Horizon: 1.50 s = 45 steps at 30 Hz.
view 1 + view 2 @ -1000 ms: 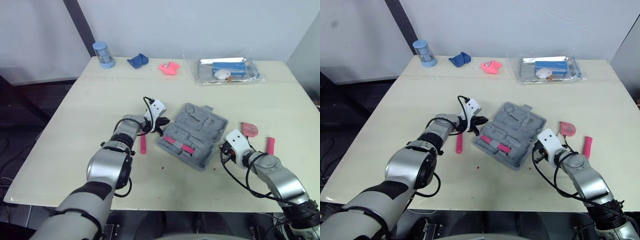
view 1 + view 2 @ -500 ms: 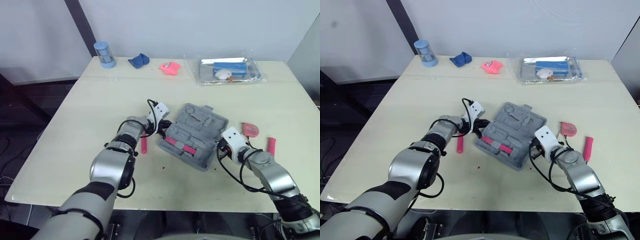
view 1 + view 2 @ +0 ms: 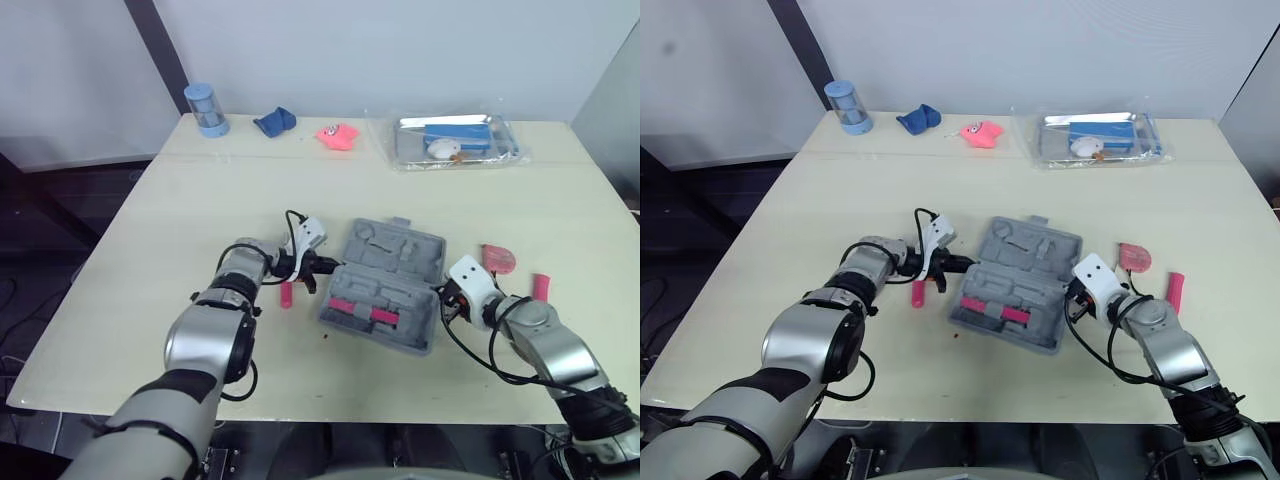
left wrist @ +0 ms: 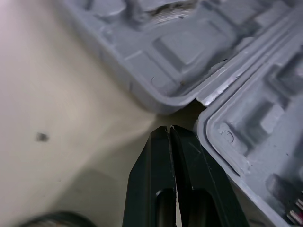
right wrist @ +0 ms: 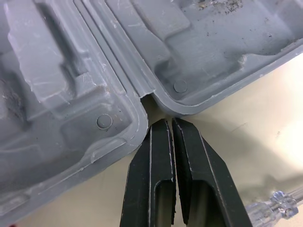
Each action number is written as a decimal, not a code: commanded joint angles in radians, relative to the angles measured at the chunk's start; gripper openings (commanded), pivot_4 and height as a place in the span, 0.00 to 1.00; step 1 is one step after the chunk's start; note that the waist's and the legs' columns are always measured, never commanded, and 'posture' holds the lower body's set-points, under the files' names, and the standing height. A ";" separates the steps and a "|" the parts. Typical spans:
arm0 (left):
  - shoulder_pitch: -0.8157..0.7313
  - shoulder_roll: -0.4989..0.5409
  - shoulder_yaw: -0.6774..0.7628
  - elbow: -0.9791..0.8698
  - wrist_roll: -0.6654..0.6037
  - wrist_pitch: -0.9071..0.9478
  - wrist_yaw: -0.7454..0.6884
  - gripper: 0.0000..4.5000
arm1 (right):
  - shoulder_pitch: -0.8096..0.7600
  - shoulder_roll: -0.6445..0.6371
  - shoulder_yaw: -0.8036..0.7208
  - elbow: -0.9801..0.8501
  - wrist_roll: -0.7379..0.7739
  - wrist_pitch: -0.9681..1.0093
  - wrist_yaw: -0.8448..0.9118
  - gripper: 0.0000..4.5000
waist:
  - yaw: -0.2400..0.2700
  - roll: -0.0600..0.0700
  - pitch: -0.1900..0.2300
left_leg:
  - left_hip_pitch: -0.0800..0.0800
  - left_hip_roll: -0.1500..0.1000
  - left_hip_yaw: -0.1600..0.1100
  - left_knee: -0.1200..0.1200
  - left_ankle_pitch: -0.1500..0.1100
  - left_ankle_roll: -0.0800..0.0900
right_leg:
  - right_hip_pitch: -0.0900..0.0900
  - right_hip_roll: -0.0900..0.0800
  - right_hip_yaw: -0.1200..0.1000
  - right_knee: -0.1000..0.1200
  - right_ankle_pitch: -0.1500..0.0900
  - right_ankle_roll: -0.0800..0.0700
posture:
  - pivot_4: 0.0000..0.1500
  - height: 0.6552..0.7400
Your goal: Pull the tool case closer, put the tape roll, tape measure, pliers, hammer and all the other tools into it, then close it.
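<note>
The tool case [image 3: 385,285] lies open in the middle of the tabletop [image 3: 180,200] in the head views. I think it could spin or slip sideways instead of coming closer, because each tool only pokes at it and grabs nothing. The left tool [image 3: 320,268] is at the case's left edge and the right tool [image 3: 445,300] is at its right edge. A pink stick [image 3: 287,293] lies just beside the left tool and could get knocked away.

In the left wrist view, the fingers [image 4: 151,161] are squeezed tight together and hold nothing. Their tip points at the little gap where the two halves of the case meet. It could slide out of that gap.

In the right wrist view, the fingers [image 5: 151,161] are clenched and empty too. Their tip sits right at the same kind of gap on the case's other side.
</note>
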 commanded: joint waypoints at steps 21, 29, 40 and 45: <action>0.330 0.083 -0.174 -0.571 -0.001 0.207 -0.252 0.04 | 0.074 -0.086 -0.061 -0.114 0.095 -0.037 0.167 0.04 | -0.001 0.002 -0.001 | 0.003 0.003 0.000 0.000 -0.001 0.001 | 0.002 -0.001 0.002 0.000 0.000 0.000 | 1.00 1.00; 0.550 0.171 -0.217 -1.006 -0.031 0.442 -0.182 0.04 | 0.117 -0.108 -0.042 -0.158 0.115 -0.016 0.198 0.04 | 0.000 0.003 -0.002 | 0.007 0.003 -0.005 0.000 -0.002 0.004 | 0.007 -0.004 0.005 0.000 0.000 0.000 | 1.00 1.00; 0.607 0.225 -0.272 -1.124 -0.100 0.481 -0.160 0.04 | 0.161 -0.113 -0.034 -0.204 0.126 0.013 0.207 0.04 | 0.002 0.004 -0.002 | 0.007 0.003 -0.006 -0.001 -0.003 0.005 | 0.008 -0.004 0.004 -0.001 0.000 0.000 | 1.00 1.00; 0.609 0.216 -0.284 -1.116 -0.115 0.475 -0.127 0.04 | 0.171 -0.113 -0.043 -0.208 0.126 0.018 0.195 0.04 | 0.006 0.004 -0.002 | 0.007 0.002 -0.006 -0.001 -0.003 0.005 | 0.008 -0.004 0.004 -0.001 0.000 0.000 | 1.00 1.00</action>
